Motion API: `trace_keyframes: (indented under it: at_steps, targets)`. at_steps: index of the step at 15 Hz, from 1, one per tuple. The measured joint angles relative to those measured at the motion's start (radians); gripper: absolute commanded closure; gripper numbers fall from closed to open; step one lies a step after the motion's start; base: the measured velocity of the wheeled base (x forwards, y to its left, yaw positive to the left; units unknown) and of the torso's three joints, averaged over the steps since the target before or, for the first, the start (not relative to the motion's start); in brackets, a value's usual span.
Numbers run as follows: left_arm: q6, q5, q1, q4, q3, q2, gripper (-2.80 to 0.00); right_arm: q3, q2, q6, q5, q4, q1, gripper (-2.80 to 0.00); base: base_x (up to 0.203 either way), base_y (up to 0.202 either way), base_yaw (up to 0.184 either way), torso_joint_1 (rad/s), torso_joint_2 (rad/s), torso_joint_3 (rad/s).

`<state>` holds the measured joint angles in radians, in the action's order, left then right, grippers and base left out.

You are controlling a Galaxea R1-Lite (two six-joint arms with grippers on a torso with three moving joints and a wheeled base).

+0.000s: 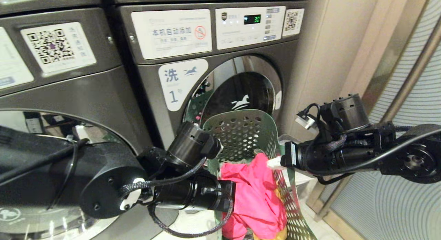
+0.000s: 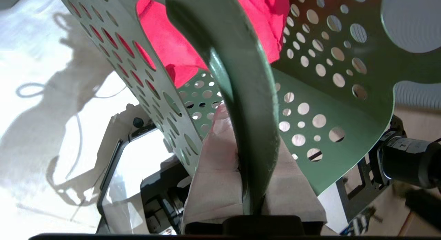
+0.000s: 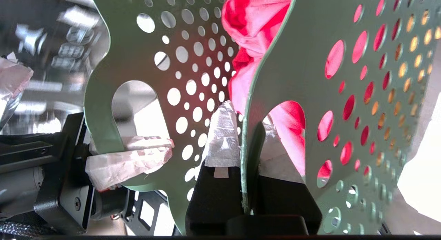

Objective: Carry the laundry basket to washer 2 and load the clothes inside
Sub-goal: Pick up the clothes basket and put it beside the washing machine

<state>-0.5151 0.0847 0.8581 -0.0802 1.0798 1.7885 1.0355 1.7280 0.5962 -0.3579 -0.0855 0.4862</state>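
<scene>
clothes (image 1: pixel 256 195) in laundry basket (image 1: pixel 241 133), washer (image 1: pixel 237 92) behind

We see even, warm indoor light in the head view, with bright reflections on the chrome door ring (image 1: pixel 237 66) and lines bowing toward the edges. In the left wrist view the floor (image 2: pixel 41 95) is washed out white, crossed by soft cable shadows. Close basket walls (image 3: pixel 296 78) look slightly soft.

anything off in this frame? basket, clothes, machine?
The laundry basket, clamped at its rim by the left gripper and right gripper, sits tilted before the washer labelled 1, not 2. Pink garment bulges toward the rim; nothing spilled.
</scene>
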Motion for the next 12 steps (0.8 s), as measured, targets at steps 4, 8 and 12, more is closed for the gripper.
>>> trace_keyframes:
  at_steps: [4, 8, 12]
  targets:
    - [-0.002, 0.001, 0.001, 0.0, -0.01, -0.007, 0.0, -0.004, 0.0, 0.0, 0.0, 0.0, 0.005, 0.0, 0.001, -0.011, 0.177, 0.002, 0.0, 0.003]
    - [-0.002, 0.002, 0.001, 0.001, -0.013, -0.007, 0.0, -0.017, -0.004, -0.001, 0.0, 0.0, 0.007, 0.0, 0.001, -0.01, 0.18, 0.004, 0.0, 0.0]
    - [-0.002, 0.002, 0.004, 0.001, -0.022, -0.009, 0.0, -0.02, -0.007, -0.001, 0.001, 0.001, 0.008, 0.0, 0.001, -0.007, 0.126, 0.001, 0.01, 0.003]
